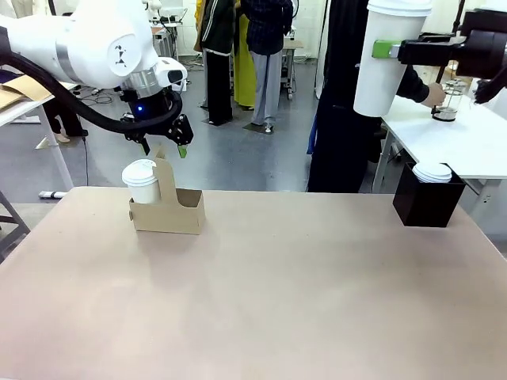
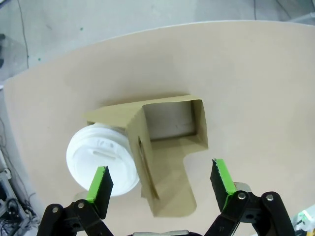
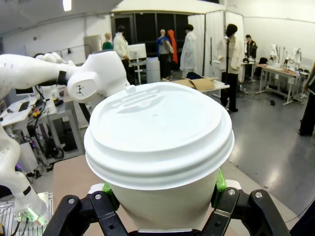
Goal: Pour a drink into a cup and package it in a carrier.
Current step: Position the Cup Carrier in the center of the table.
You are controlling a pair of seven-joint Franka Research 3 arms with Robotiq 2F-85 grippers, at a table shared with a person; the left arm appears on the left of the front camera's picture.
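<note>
Hovering over carrier (image 1: pixel 170 210), left gripper (image 1: pixel 165 149) gapes empty; right gripper (image 1: pixel 386 49), 2 o'clock, clamps 2nd cup (image 1: pixel 388 71), likely for free pocket (image 2: pixel 170 120).

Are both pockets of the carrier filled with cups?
No, the carrier holds one lidded cup, and its other pocket is empty.

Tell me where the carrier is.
In the front view the carrier, a lidded cup in it, stands far left on the table, below the open left gripper.

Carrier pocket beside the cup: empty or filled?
Empty. The carrier shows bare cardboard inside that pocket; a lidded cup fills the one beside it.
</note>
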